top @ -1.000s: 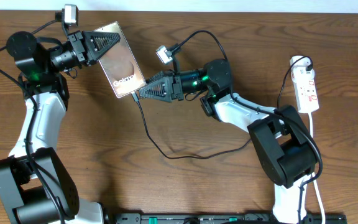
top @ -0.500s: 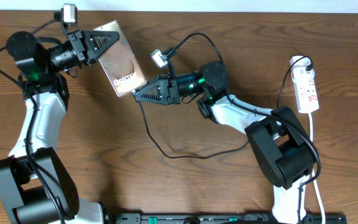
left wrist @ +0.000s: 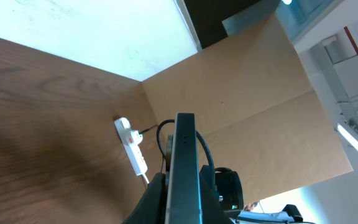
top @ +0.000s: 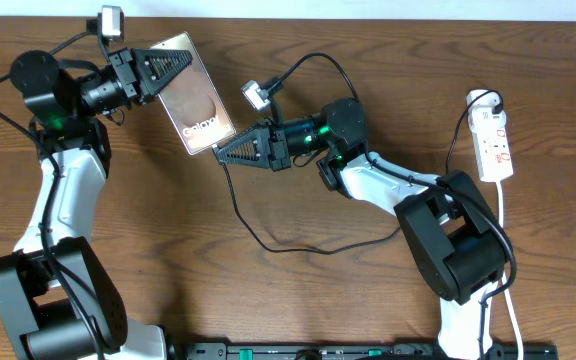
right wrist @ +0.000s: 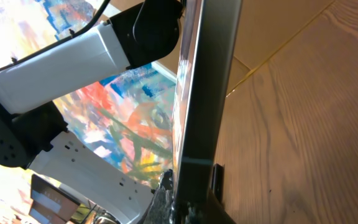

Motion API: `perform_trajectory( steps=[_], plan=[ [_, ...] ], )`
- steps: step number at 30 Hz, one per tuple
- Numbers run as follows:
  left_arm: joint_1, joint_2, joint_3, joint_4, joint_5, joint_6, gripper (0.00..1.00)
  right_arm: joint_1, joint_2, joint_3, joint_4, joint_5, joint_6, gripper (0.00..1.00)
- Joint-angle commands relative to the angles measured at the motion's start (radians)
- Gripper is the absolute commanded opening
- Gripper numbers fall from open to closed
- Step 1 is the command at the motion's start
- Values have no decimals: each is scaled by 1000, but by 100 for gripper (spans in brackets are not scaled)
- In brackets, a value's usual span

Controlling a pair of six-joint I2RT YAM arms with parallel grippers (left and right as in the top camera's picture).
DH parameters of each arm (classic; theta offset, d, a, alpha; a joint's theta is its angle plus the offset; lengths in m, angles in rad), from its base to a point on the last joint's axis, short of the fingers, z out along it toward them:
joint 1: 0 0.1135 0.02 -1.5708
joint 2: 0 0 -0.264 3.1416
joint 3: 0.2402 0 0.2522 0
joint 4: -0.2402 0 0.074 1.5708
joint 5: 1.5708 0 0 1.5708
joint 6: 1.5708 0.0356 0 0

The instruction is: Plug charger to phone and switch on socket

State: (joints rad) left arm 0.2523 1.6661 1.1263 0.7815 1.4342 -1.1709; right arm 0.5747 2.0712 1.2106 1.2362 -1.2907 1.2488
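My left gripper [top: 173,65] is shut on the phone [top: 196,95] and holds it tilted above the table at the upper left, glossy face up, lettering toward the lower end. The left wrist view shows the phone [left wrist: 185,155] edge-on between the fingers [left wrist: 182,202]. My right gripper [top: 220,155] is shut on the charger's plug end, right at the phone's lower end. The charger cable [top: 253,235] hangs from it and loops across the table. In the right wrist view the phone's edge [right wrist: 207,81] stands just before the fingers [right wrist: 188,202]; the plug tip is hard to make out.
The white socket [top: 494,140] lies at the far right of the table with its white cord trailing toward the front; it also shows in the left wrist view [left wrist: 133,149]. Thick black arm cables arch over the right arm [top: 318,60].
My right gripper has moved slightly left, closer against the phone's lower end, and shut on the plug. The left gripper and the phone have hardly moved.
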Motion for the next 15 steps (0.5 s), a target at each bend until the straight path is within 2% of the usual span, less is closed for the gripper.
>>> perform_trajectory(
  steps=[1, 9, 15],
  plan=[
    [-1, -22, 10, 5, -1, -8, 7, 10, -4, 16, 1, -2, -8, 1],
    [-1, -22, 8, 5, 71, 58, 7, 10, -4, 16, 2, 25, 18, 1],
    [-2, -22, 7, 5, 77, 60, 7, 10, -4, 16, 2, 47, 49, 1]
  ],
)
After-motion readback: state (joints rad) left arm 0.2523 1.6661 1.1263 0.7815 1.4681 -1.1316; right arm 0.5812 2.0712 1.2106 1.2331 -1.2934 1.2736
